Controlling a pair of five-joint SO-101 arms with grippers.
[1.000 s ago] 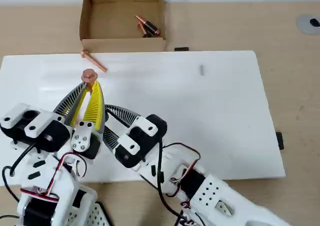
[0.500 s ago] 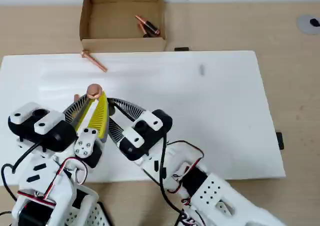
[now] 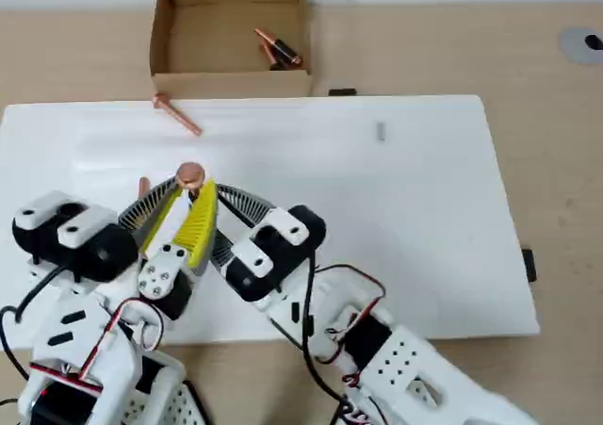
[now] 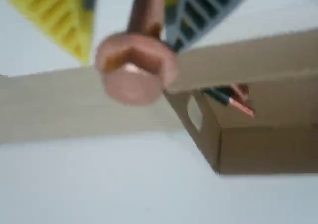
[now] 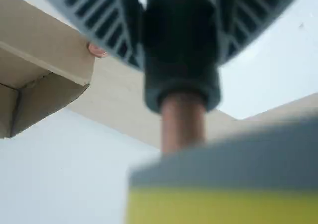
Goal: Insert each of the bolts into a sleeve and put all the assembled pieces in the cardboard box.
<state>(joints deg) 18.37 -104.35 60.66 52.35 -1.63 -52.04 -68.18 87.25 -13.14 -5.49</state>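
Observation:
My left gripper [image 3: 188, 189], with one yellow and one grey finger, is shut on a copper bolt [image 3: 190, 173] whose round head [image 4: 134, 71] points toward the cardboard box [image 3: 170, 29]. My right gripper [image 3: 215, 208] meets it from the side and is shut on a black sleeve [image 5: 181, 50]. The bolt's shaft [image 5: 181, 122] runs into the sleeve's end. Two assembled pieces [image 3: 279, 48] lie in the box's right corner. A loose bolt [image 3: 177, 114] lies on the white board just in front of the box.
A white board [image 3: 396, 208] covers the wooden table, and both arms stand at its near edge. Another copper piece [image 3: 143, 187] peeks out beside the left gripper. A small black clip [image 3: 342, 92] sits at the board's far edge.
The left gripper carried the bolt rightward and nearer, away from the box. The right gripper closed in on it, and both fingertip pairs now meet.

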